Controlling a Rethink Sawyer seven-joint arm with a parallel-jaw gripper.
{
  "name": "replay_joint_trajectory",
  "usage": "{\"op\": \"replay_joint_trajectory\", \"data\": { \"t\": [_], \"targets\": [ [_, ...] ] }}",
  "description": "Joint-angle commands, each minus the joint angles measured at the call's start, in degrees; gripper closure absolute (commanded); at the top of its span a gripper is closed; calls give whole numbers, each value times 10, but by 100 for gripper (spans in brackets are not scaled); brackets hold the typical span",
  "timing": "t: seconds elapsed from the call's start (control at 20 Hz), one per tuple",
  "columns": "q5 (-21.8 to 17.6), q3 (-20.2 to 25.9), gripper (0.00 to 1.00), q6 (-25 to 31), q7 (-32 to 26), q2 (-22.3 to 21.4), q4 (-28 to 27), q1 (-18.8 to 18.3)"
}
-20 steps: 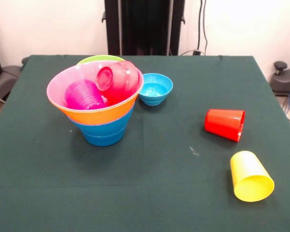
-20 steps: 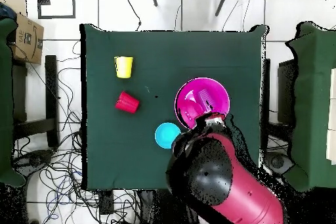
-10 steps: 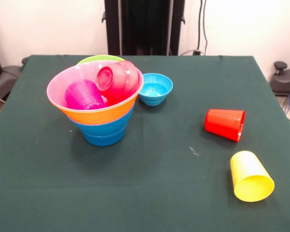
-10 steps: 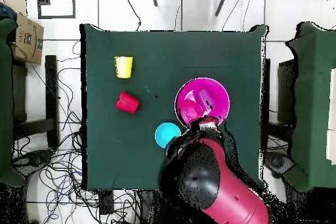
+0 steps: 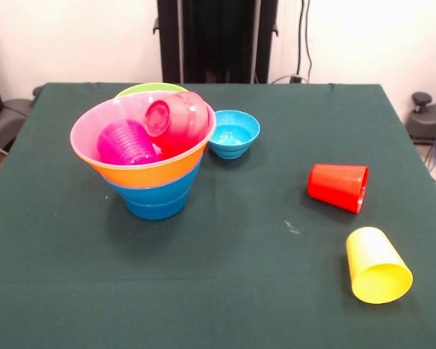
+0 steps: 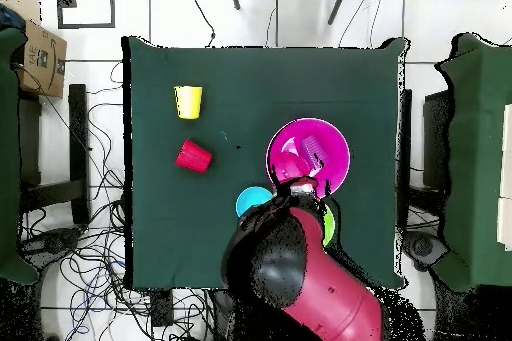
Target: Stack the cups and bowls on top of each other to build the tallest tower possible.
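The tower (image 5: 149,174) stands left of centre: blue bowls (image 5: 154,202) at the base, an orange bowl (image 5: 149,173) above, and a wide pink bowl (image 5: 83,127) on top. Inside the pink bowl lie a purple cup (image 5: 125,142) and a tilted small red bowl (image 5: 177,120). A green bowl (image 5: 149,89) shows behind the tower. A small light-blue bowl (image 5: 233,133) sits upright to its right. A red cup (image 5: 338,187) and a yellow cup (image 5: 376,265) lie on their sides at the right. The arm (image 6: 300,277) shows only in the overhead view, and it hides the gripper.
The green table cloth (image 5: 225,291) covers the whole table. The robot's pedestal (image 5: 218,40) stands at the far edge. In the overhead view the arm overlaps the light-blue bowl (image 6: 250,199) and the pink bowl's rim (image 6: 335,147).
In the overhead view the arm has swung left, covering more of the light-blue bowl and uncovering a sliver of the green bowl. The cups and bowls have not moved.
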Motion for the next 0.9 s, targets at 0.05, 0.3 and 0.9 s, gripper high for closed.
{"op": "replay_joint_trajectory", "data": {
  "t": [0.05, 0.3, 0.9],
  "targets": [
    [10, 17, 0, -23, 130, 74, -3, 26],
    [38, 60, 0, -41, 131, 100, -45, 16],
    [11, 201, 0, -166, 37, 100, -39, -104]
  ]
}}
